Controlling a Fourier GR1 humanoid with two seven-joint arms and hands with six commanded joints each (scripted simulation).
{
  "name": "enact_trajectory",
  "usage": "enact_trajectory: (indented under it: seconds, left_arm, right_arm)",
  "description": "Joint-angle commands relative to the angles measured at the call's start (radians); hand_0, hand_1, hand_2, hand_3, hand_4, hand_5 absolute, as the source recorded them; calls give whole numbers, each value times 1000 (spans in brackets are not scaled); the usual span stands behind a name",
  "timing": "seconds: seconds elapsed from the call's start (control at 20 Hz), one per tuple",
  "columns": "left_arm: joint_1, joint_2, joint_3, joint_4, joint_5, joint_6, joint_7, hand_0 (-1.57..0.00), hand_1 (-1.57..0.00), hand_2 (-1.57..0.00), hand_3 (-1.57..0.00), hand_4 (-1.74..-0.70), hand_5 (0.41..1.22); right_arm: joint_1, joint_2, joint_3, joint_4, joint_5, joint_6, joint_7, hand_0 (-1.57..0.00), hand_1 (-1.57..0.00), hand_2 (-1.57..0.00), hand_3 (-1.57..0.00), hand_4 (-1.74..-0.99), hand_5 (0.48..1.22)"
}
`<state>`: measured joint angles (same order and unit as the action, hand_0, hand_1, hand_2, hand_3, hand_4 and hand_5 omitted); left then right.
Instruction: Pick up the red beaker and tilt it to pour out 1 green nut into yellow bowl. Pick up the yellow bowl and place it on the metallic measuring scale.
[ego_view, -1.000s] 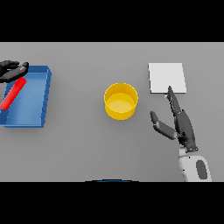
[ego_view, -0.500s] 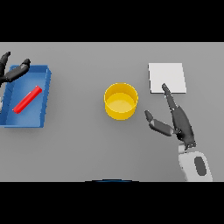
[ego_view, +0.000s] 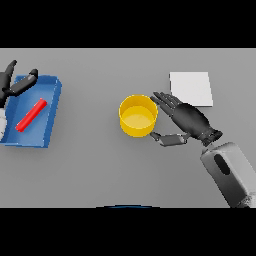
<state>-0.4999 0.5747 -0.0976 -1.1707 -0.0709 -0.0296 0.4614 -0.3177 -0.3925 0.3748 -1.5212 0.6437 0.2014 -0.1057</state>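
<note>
Right hand (ego_view: 189, 120): fingers straight, spread — tips just beside the one yellow bowl (ego_view: 138, 116), holding nothing.
Left hand (ego_view: 14, 84): fingers open, empty.
Beaker: one red beaker (ego_view: 31, 114) lay below those fingers, in the one blue tray (ego_view: 53, 107).
Scale: one pale scale (ego_view: 190, 88) beyond the right fingers.

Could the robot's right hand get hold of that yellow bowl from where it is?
Probably yes. The right robot hand is open right beside the yellow bowl, fingers at its rim and thumb below, with nothing between them. The white scale sits just behind.
</note>
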Motion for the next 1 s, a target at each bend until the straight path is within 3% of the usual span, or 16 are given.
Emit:
enact_trajectory:
  seconds: [0.0,0.15,0.4,0.55,0.75,0.95]
  left_arm:
    - [1,-8,-3,11,-5,5,-8,-3,-2,-2,-2,-812,688]
    - [-2,6,0,7,4,-16,-12,-1,-1,-1,-1,-808,689]
    - [8,10,7,3,12,-16,-18,0,0,0,0,-808,695]
    - [3,10,8,10,8,-12,-10,1,1,1,1,-809,693]
    - [4,16,6,11,5,-20,-15,1,1,1,1,-807,700]
    - [9,18,7,19,4,-24,-31,1,1,1,1,-800,703]
  right_arm:
    - [-25,-8,26,18,25,15,-15,1,1,1,1,-1157,635]
    - [-106,-16,106,78,109,55,-63,1,1,1,1,-1164,641]
    - [-212,-14,174,206,170,100,-135,1,1,1,1,-1156,642]
    - [-267,-1,216,259,188,149,-152,1,1,1,1,-1157,652]
    - [-336,28,261,332,215,209,-131,1,1,1,1,-1164,670]
    - [-375,45,297,423,244,215,-149,1,1,1,0,-1181,674]
